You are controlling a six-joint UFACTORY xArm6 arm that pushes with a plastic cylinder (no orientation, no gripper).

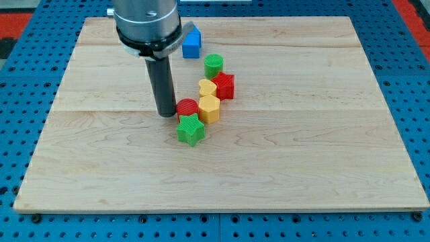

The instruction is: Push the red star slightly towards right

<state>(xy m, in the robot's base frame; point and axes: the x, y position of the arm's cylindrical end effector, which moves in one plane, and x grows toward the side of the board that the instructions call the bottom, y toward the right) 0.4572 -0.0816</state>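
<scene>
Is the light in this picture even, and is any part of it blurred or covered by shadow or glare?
In the camera view the light is soft and even: the wooden board shows no glare, and only short, faint shadows lie under my tip and the green star. The blocks, such as the red star, look sharp; the arm's metal body is cut off at the view's top.

One raised front view — angled down over the whole wooden board (282, 168).
</scene>
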